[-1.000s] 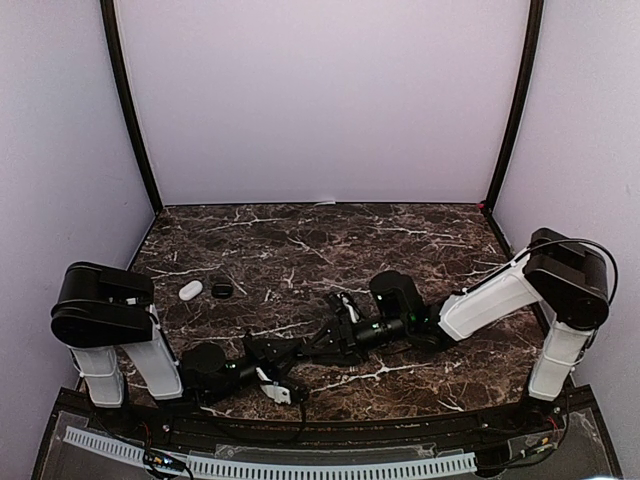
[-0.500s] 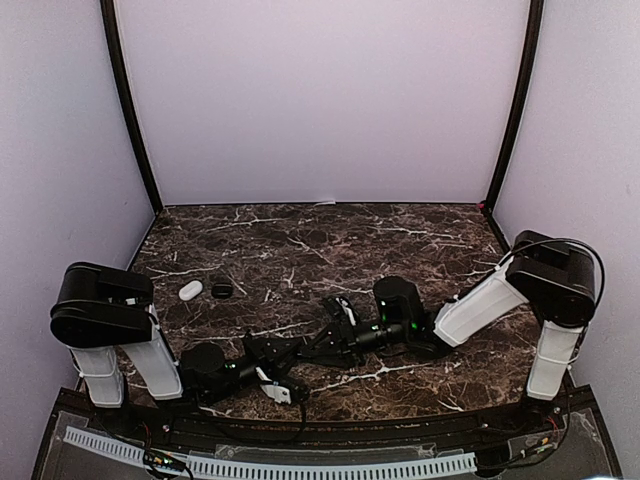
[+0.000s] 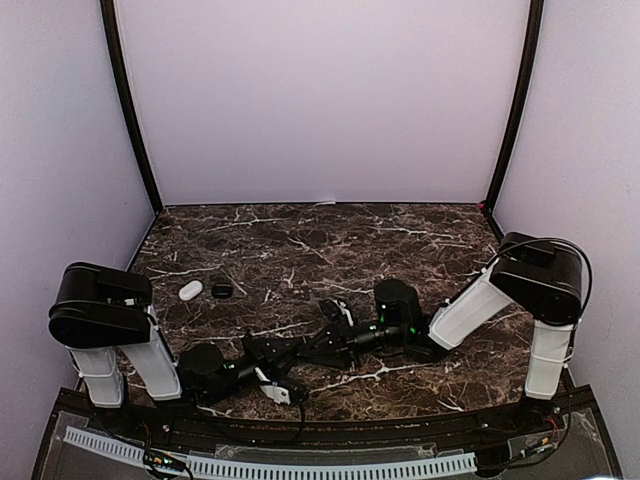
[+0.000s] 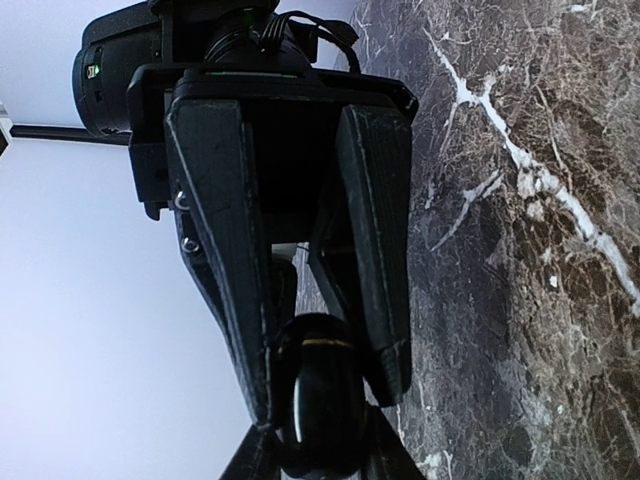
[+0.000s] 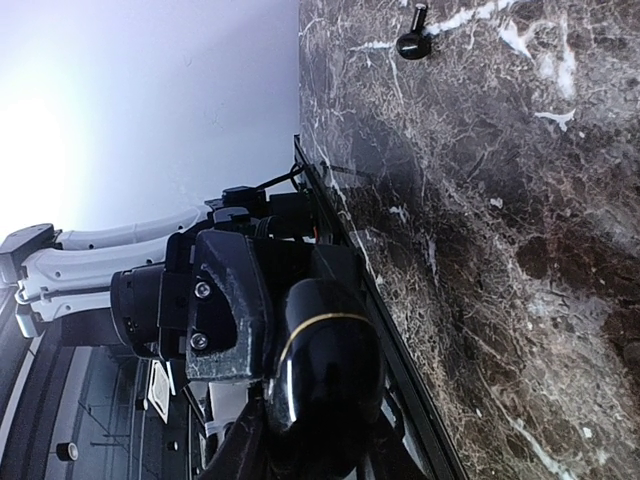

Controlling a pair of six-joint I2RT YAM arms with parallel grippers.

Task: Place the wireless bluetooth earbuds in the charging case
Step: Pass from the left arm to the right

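Near centre, close to the near edge of the surface (image 3: 330,240), the two tools meet tip to tip, low over the marble. Left tool (image 3: 296,351) is clamped on the near end of the glossy black charging case (image 5: 325,370), which is off the surface and closed, gold seam showing. Right tool (image 4: 330,390) straddles the other end, fingers narrowed and just beside the case's sides; can't tell if they press on it. Little room on the near side, with the edge right behind the tools. One black earbud (image 5: 412,42) with a stem lies loose on the surface, left of and farther than the tools, well apart from both. White oval piece (image 3: 190,289) is just left of it, near the left wall; can't tell what it is. Far half of the surface is open marble up to the back wall (image 3: 320,100).
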